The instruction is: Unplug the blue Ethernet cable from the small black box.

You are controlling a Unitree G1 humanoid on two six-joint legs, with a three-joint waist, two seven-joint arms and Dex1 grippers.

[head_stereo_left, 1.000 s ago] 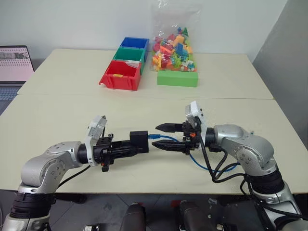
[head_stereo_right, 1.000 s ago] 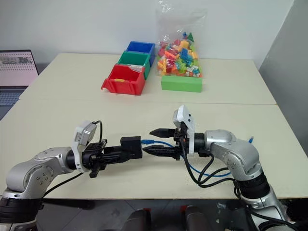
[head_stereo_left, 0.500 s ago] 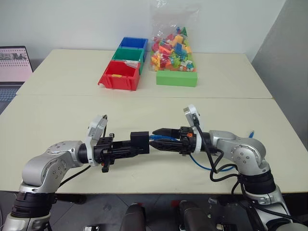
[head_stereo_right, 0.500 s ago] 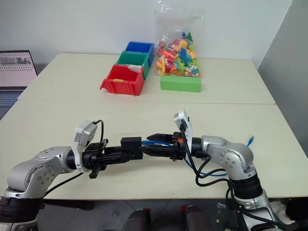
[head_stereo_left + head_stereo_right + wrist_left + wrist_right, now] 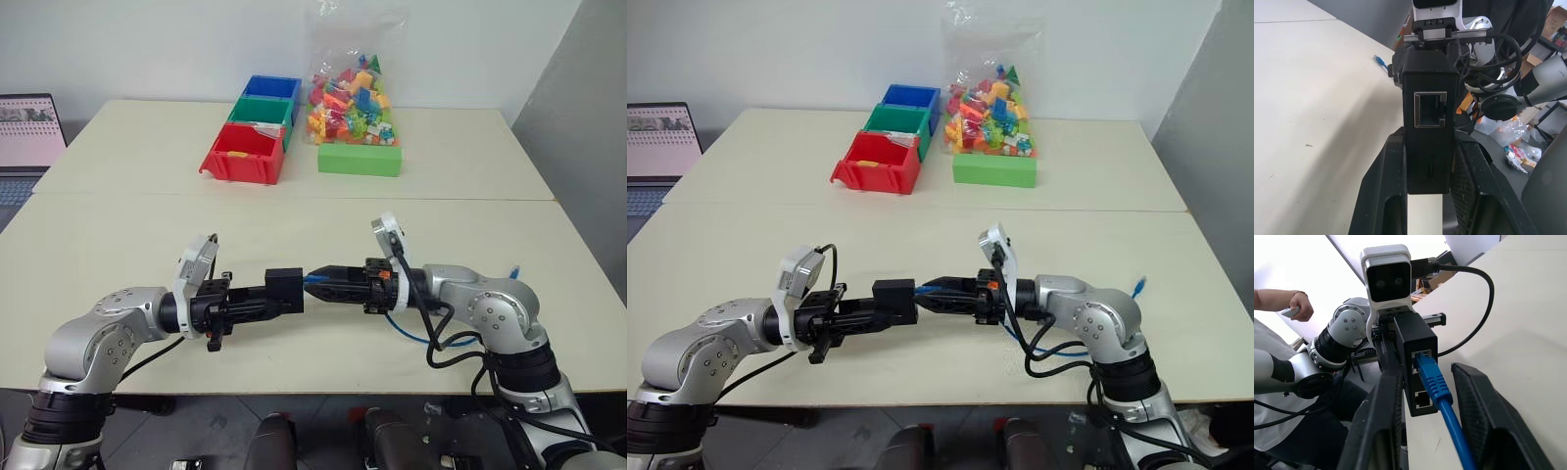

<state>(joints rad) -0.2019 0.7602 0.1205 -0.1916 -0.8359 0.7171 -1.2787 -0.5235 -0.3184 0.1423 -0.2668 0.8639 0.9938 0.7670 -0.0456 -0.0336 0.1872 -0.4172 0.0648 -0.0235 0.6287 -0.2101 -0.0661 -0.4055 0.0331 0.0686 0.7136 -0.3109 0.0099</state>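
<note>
Above the cream table (image 5: 118, 225), the left pincer (image 5: 276, 297) clamps the small black box (image 5: 285, 289); the right pincer is closing on the blue Ethernet cable.

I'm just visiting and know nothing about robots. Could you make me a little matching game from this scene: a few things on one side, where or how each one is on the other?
Things:
1. small black box
2. blue Ethernet cable
3. red bin
4. bag of bricks

States:
a. nearest of three bins in a row
b. plugged into a port
c. clamped in the left pincer
d. standing behind a green block

Pairs: 1-c, 2-b, 3-a, 4-d
</note>
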